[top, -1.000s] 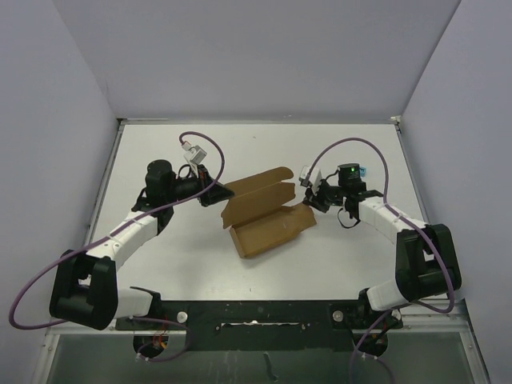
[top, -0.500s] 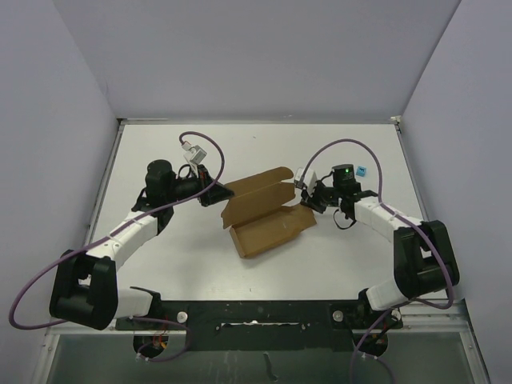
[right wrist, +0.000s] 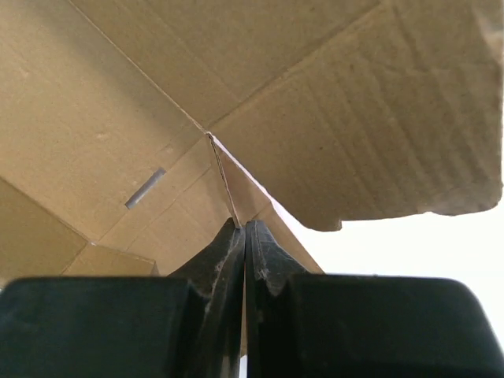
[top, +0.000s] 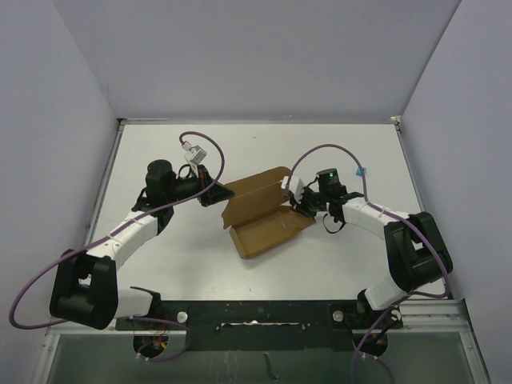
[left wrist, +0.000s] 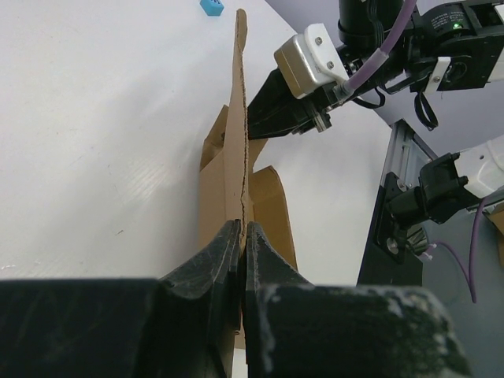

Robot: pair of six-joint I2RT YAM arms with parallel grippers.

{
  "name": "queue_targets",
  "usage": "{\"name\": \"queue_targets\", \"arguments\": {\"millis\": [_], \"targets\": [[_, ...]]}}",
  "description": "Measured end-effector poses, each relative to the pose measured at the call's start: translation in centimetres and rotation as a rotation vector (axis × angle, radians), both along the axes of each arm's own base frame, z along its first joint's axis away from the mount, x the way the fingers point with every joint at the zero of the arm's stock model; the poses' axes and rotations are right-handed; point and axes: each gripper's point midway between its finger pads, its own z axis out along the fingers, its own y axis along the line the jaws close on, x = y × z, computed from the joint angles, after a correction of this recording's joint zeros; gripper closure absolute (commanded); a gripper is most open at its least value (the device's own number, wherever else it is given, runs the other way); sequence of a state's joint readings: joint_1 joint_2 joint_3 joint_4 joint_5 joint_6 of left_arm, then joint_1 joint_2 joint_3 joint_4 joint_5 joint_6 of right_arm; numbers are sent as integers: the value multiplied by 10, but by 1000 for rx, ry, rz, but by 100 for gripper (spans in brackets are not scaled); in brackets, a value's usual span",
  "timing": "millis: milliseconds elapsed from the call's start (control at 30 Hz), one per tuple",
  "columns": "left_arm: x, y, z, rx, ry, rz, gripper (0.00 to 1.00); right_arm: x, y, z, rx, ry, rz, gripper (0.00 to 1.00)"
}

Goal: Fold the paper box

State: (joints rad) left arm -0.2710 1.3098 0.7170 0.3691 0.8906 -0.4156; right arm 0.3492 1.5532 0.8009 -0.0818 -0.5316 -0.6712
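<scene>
top external view: the paper box (top: 264, 216) lies half open near the middle of the white table (top: 160, 152), between both arms. the left gripper (top: 218, 194) pinches its left edge, and the right gripper (top: 298, 206) pinches a flap on its right edge, fingers pressed together on the cardboard. in the left wrist view the held panel stands upright. bare table surrounds the box. a small blue cube (left wrist: 211, 6) sits well apart. grey walls close three sides.
</scene>
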Motion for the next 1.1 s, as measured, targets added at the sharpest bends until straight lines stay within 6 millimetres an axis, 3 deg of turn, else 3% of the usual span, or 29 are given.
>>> {"name": "queue_targets", "arguments": {"millis": [367, 600, 867, 1100], "targets": [[0, 0, -2, 3, 9, 0, 100, 9, -13, -3, -48, -23, -57, 100], [0, 0, -5, 4, 17, 0, 100, 12, -6, 0, -26, -37, -41, 100], [1, 0, -8, 9, 33, 4, 100, -10, 20, 5, 64, 7, 92, 100], [3, 2, -14, 23, 49, 22, 100, -27, 27, 5, 99, 63, 155, 100]]}}
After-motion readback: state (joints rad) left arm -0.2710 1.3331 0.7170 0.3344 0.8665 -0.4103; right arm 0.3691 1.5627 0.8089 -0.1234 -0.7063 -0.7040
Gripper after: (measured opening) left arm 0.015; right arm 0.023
